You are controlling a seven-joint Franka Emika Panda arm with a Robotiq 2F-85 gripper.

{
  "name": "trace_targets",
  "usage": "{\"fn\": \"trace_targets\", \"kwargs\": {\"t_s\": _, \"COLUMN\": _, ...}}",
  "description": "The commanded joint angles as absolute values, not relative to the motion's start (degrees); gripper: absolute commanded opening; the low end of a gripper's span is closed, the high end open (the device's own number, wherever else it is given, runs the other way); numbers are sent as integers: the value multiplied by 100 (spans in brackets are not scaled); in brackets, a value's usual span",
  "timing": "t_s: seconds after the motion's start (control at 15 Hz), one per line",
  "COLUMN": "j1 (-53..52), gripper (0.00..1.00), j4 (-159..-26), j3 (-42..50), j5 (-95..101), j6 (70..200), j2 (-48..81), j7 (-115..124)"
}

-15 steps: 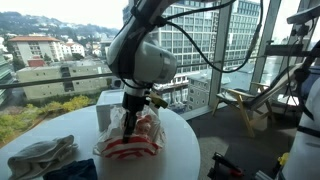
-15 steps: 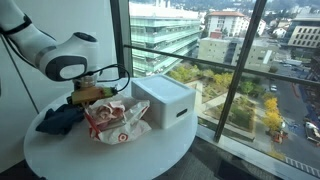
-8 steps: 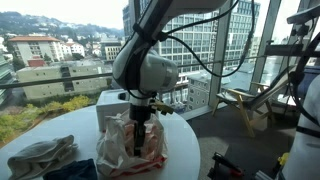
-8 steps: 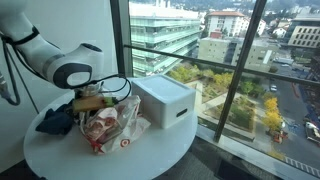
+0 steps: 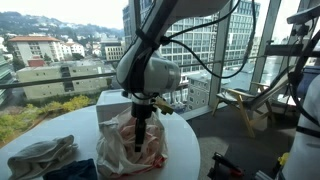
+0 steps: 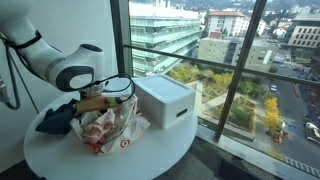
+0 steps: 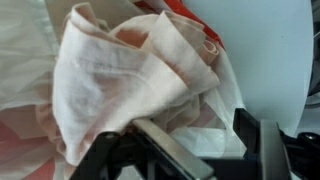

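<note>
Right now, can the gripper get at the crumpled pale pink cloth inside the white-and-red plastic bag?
Probably yes: the open gripper hangs right over the pale pink cloth in the plastic bag, nothing between.

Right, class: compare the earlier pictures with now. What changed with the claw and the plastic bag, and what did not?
The plastic bag went from lying spread out to bunched up taller around the claw, which dipped lower into it. The claw's fingers, pinched on the plastic before, now stand apart. The white box, dark cloth and table stayed put.
</note>
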State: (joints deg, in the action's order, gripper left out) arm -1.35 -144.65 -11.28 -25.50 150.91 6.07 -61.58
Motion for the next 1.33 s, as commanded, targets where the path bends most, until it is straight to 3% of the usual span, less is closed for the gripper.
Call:
{"fn": "trace_targets", "kwargs": {"t_s": 0.0, "j1": -261, "gripper": 100, "j4": -14843, "j3": -1022, "j5": -2221, "j6": 15568, "j2": 353, "j7": -5604}}
{"fn": "trace_targets", "kwargs": {"t_s": 0.6, "j1": -764, "gripper": 100, "j4": -16284, "j3": -1238, "j5": -2595, "j6": 16920, "j2": -894, "j7": -5477}}
{"fn": "trace_targets", "kwargs": {"t_s": 0.67, "j1": -769, "gripper": 100, "j4": -15769, "j3": -1099, "j5": -2174, "j6": 16902, "j2": -476, "j7": -5198}}
{"fn": "trace_targets", "kwargs": {"t_s": 1.27, "j1": -451, "gripper": 100, "j4": -15822, "j3": -643, "j5": 681, "j6": 17094, "j2": -64, "j7": -2869}}
